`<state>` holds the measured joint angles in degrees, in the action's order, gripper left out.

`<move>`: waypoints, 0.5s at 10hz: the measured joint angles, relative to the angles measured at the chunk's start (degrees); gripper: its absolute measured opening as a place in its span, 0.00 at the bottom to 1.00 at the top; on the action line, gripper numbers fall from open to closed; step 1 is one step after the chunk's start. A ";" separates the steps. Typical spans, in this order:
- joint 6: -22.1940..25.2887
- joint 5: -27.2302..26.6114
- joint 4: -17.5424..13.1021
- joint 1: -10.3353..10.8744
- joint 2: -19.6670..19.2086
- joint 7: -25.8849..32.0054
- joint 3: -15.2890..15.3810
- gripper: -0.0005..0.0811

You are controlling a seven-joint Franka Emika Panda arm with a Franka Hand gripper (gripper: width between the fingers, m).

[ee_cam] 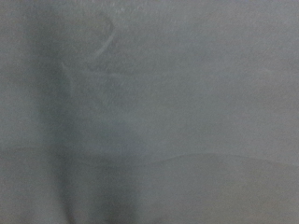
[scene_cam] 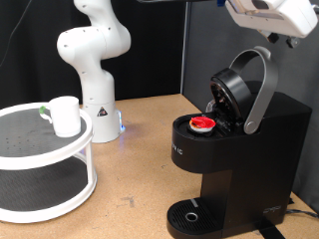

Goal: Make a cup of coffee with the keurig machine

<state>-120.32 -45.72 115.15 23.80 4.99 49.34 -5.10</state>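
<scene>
The keurig machine [scene_cam: 234,149] stands on the wooden table [scene_cam: 140,149] at the exterior view's right, its silver-grey arched lid handle [scene_cam: 261,90] raised and the black lid tilted up and open. In the open brew chamber sits a small pod with a red top [scene_cam: 202,123]. The circular drip tray [scene_cam: 189,216] at the machine's foot carries nothing.

The cup [scene_cam: 65,116], white with a light green handle, stands well apart from the machine on the upper tier of a round white two-tier stand [scene_cam: 45,159] at the exterior view's left.

The white end of the arm, with the pincer [scene_cam: 271,20], is at the exterior view's top right corner, above the machine and partly cut by the frame edge; its fingers are apart. The arm's white base [scene_cam: 93,60] rises behind the stand.

The wrist view shows only a blurred grey surface, nothing identifiable.
</scene>
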 joint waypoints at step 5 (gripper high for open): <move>-7.03 5.45 2.70 -0.15 -0.20 -0.01 0.63 0.04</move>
<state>-127.35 -40.27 117.85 23.65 4.79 49.33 -4.47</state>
